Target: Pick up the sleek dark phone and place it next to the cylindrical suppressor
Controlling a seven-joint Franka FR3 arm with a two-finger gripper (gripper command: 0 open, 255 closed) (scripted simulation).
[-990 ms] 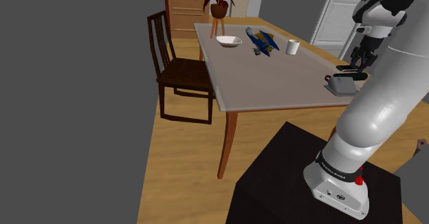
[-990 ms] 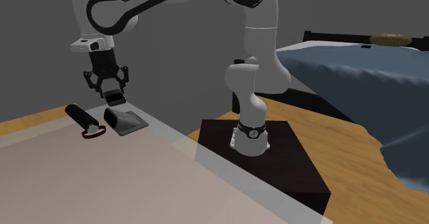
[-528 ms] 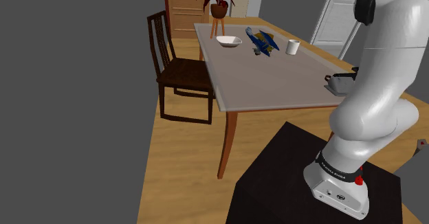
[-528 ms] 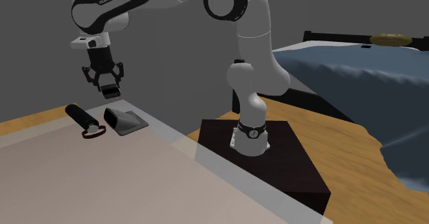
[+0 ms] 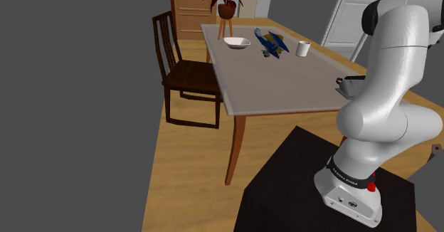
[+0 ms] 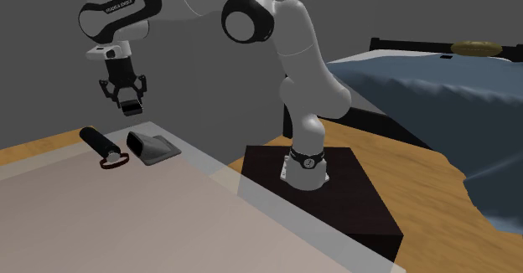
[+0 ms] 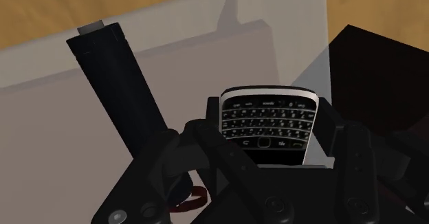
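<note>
1. The gripper (image 6: 129, 105) hangs in the air over the table (image 6: 126, 225). Its jaws are clenched on the phone (image 7: 269, 121), and the wrist view shows a black finger (image 7: 198, 139) pressed against each long edge of the handset. The phone is dark, with a keypad face and a pale rim.
2. Change: a second ago the gripper sat low, just over the grey wedge-shaped block (image 6: 152, 146). Now it stands higher and has drifted slightly toward the second exterior view's left, with the phone clear of the block. The arm's elbow has swung across as well, so in the shoulder view the forearm covers only the right edge of the block.
3. No change: the cylindrical suppressor (image 6: 95, 139) lies flat on the table, just beside the block on the second exterior view's left. A red loop (image 6: 113, 160) sits at its nearer end. Neither has shifted.
4. Meaning: the pick appears complete and the carry is under way. The phone is airborne, above the block and near the suppressor, touching nothing but the fingers.
5. Remaining, as a judgement: the phone has to come down onto bare tabletop beside the suppressor. The strip between cylinder and block looks narrow. A round body may roll if nudged, so a slow, level descent seems prudent.
</note>
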